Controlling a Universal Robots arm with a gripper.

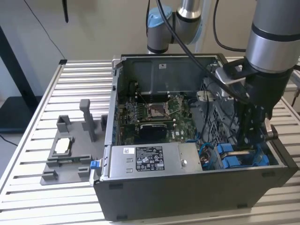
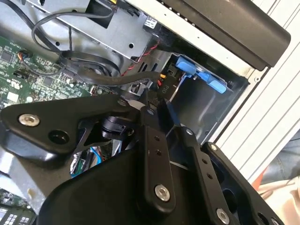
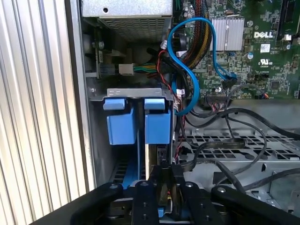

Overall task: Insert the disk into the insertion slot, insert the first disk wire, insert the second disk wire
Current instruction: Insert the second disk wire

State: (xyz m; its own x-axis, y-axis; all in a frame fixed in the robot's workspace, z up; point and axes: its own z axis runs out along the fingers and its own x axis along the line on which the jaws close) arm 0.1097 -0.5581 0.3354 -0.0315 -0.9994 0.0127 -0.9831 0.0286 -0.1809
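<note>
The disk [image 3: 152,158] stands on edge inside the insertion slot [image 3: 136,93], under the right of two blue carrier tabs [image 3: 157,124]. In the exterior view the slot's blue tabs [image 1: 233,158] sit in the case's near corner on that view's right, with my gripper [image 1: 247,146] lowered straight into it. Both wrist views show my gripper [image 3: 167,180] [image 2: 151,107] shut on the black connector of a disk wire [image 2: 112,79] close against the disk's end. A second plug with orange and yellow leads [image 2: 163,79] hangs just beyond the fingertips.
The silver power-supply box [image 1: 150,158] lies along the case's front wall [image 1: 187,194]. The motherboard [image 1: 161,112] fills the middle. A blue cable [image 3: 190,70] and several black cables [image 3: 225,140] loop beside the slot. A grey fixture [image 1: 70,152] sits on the slatted table [image 1: 42,108].
</note>
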